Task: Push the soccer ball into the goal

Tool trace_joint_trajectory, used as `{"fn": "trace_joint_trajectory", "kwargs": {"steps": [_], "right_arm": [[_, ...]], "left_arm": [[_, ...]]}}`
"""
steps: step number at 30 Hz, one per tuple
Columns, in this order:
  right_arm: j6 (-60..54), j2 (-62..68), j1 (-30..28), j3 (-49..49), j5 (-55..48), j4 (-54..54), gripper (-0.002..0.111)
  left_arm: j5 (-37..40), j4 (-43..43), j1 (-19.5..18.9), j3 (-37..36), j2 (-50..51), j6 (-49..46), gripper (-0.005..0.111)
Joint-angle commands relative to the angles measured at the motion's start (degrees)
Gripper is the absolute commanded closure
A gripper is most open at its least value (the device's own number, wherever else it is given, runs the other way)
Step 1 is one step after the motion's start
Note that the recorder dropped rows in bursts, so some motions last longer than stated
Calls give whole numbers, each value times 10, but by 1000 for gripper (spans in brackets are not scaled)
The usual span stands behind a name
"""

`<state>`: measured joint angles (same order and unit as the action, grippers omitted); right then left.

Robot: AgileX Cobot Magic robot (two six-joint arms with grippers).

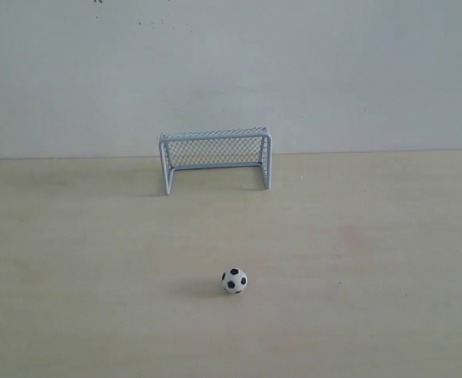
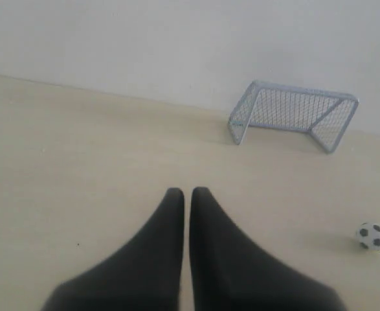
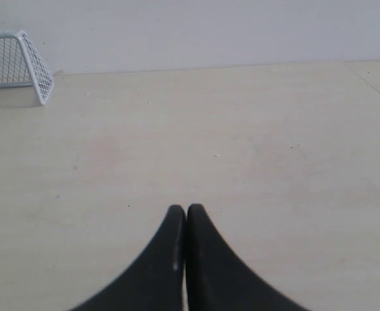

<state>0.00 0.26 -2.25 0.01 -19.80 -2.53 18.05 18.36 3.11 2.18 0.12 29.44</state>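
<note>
The small black-and-white soccer ball [image 1: 234, 280] rests on the pale wooden table, well in front of the goal [image 1: 215, 157], whose pale blue frame and mesh stand at the back against the wall. From the left wrist, the ball [image 2: 371, 236] lies off to the side of my left gripper [image 2: 187, 192], and the goal [image 2: 292, 115] stands farther off. My left gripper is shut with nothing in it. My right gripper [image 3: 186, 208] is shut and empty too; its view shows only a corner of the goal [image 3: 18, 59], and no ball. Neither gripper shows in the exterior view.
A plain white wall [image 1: 231, 71] runs right behind the goal. The light wooden table [image 1: 73, 276] stretches wide on both sides of the ball. A seam or table edge [image 3: 374, 83] shows at the far side of the right wrist view.
</note>
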Motion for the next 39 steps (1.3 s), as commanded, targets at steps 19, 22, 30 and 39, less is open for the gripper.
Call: {"fn": "trace_joint_trajectory", "kwargs": {"steps": [19, 22, 30, 39], "right_arm": [[0, -3, 1, 0, 7, 0, 108], [0, -3, 1, 0, 7, 0, 108], [0, -3, 1, 0, 7, 0, 108], [0, -3, 1, 0, 7, 0, 108]], "left_arm": [[-15, -255, -2, -22, -1, -318, 102], [-13, -255, -2, -22, -1, -307, 102], [-14, -232, -2, -22, -1, -307, 102], [-14, -232, -2, -22, -1, -307, 102]]}}
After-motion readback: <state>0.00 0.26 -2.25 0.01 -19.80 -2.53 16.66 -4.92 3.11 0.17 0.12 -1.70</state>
